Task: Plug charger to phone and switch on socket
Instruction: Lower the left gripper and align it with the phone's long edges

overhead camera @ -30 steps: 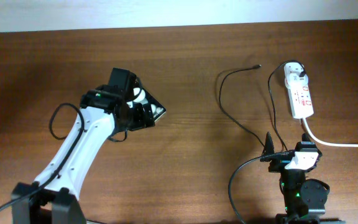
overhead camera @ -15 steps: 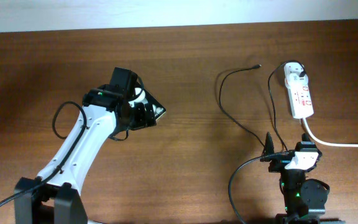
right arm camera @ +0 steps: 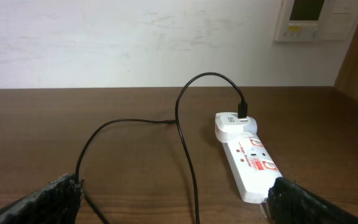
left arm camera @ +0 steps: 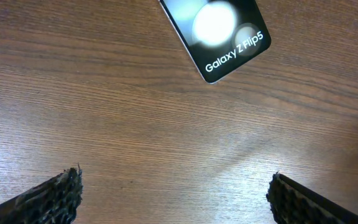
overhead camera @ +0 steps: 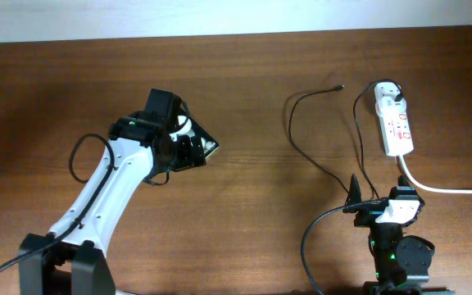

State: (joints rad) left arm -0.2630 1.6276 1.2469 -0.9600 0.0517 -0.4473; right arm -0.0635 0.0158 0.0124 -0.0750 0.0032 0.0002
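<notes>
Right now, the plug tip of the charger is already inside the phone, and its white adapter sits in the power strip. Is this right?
Not quite. The overhead view shows the charger's plug tip lying loose on the table, well apart from the Galaxy Z Flip5 phone, not inside it. The white adapter does sit in the power strip.

Over the last second the left arm [overhead camera: 113,176] has shifted a little: in the overhead view its lower link and base end sit slightly higher and further right. The black cable loop [overhead camera: 71,162] beside its elbow has changed shape with it.
</notes>
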